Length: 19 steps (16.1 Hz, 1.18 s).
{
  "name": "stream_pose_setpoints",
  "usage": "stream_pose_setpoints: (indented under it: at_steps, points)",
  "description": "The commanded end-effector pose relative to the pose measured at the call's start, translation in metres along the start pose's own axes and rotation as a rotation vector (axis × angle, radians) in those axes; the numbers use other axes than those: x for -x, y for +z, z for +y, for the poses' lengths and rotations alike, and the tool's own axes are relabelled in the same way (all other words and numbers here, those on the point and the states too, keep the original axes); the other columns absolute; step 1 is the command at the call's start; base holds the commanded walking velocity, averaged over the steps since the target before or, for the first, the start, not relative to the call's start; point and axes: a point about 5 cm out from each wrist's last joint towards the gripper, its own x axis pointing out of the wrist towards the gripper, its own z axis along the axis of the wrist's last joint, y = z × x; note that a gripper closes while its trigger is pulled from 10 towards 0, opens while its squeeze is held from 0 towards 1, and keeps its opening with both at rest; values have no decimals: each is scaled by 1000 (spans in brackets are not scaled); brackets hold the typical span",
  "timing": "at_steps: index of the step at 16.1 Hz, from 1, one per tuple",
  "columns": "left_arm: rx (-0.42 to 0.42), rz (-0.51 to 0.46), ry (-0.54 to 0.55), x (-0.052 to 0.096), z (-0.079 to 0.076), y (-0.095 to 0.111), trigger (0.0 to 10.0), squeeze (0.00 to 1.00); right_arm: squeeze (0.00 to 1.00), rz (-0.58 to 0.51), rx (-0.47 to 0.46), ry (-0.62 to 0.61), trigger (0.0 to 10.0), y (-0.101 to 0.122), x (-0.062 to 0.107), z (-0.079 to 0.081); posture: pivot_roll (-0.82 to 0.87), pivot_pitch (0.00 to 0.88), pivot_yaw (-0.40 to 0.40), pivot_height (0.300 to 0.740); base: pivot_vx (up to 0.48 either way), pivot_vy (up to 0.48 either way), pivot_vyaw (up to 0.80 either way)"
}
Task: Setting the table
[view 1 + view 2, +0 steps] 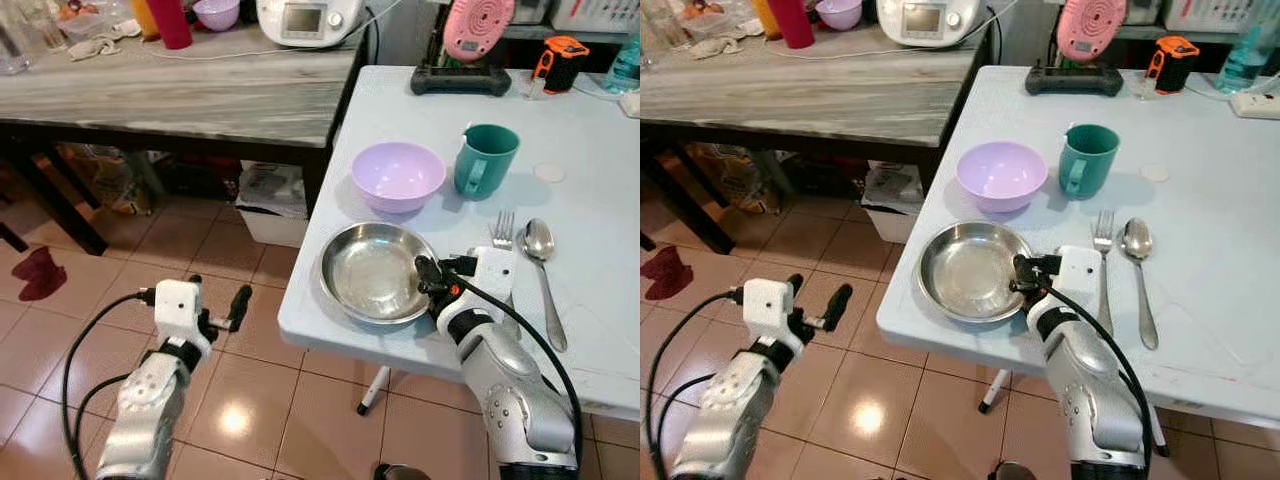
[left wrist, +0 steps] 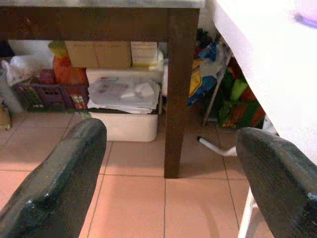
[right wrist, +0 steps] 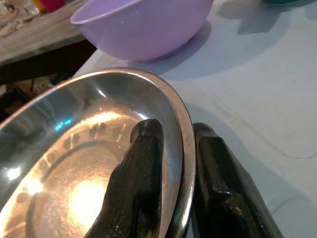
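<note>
A: Start with the biggest item. What carries the setting?

B: The white desk (image 1: pixel 590 330). On it, near its front left corner, lies the steel plate (image 1: pixel 372 270), its edge close to the desk's edge. Behind the plate stand the lilac bowl (image 1: pixel 398 175) and, just beside that, the teal mug (image 1: pixel 485 158). Right of the plate lie a fork (image 1: pixel 503 232) and a spoon (image 1: pixel 545 275), side by side, handles toward the robot.

A: And the right end effector?

B: The right end effector (image 1: pixel 432 283) is clamped on the plate's right rim: in the right wrist view one finger (image 3: pixel 136 188) lies inside the dish, the other outside against the desk. Gripping the rim looks like the way to slide or square the plate up with the cutlery.

A: The left one?

B: The left end effector (image 1: pixel 217 312) hangs over the tiled floor, off the desk's left side, fingers spread wide and holding nothing. It seems idle.

A: What might get in the way?

B: The fork lies just beside the right wrist, so a push to the right could knock it. The bowl is close behind the plate. Farther back stand a pink device on a black base (image 1: pixel 470 45) and an orange-and-black object (image 1: pixel 558 60); a second, wood-topped desk (image 1: pixel 180 90) carries a white appliance (image 1: pixel 310 20). Those sit well apart from the plate.
</note>
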Motion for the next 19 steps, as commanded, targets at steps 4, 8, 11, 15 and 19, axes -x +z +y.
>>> stream_pose_setpoints:
  at_steps: [4, 8, 11, 15, 19]
  points:
    - [17, -6, 33, -3, 0, -6, 10000, 0, 0, -17, -69, 24, 10000, 1, 2, 6, -164, 96, 76, 740, 0, 0, 0]
    - [21, -15, 22, -6, -3, -8, 10000, 0, 0, 30, -68, -32, 10000, -6, 5, 0, -171, 102, 73, 740, 0, 0, 0]
    - [21, -21, 5, -8, -5, -9, 10000, 0, 1000, 48, -67, -34, 10000, -10, 10, 1, -175, 108, 74, 740, 0, 0, 0]
    - [39, -73, -146, -3, -15, 0, 10000, 0, 1000, 27, -34, -65, 10000, -5, 13, 1, -178, 113, 70, 740, 0, 0, 0]
    - [-33, -132, -342, 4, -21, 20, 10000, 0, 0, 19, -57, 0, 10000, 3, 10, 12, -174, 116, 65, 740, 0, 0, 0]
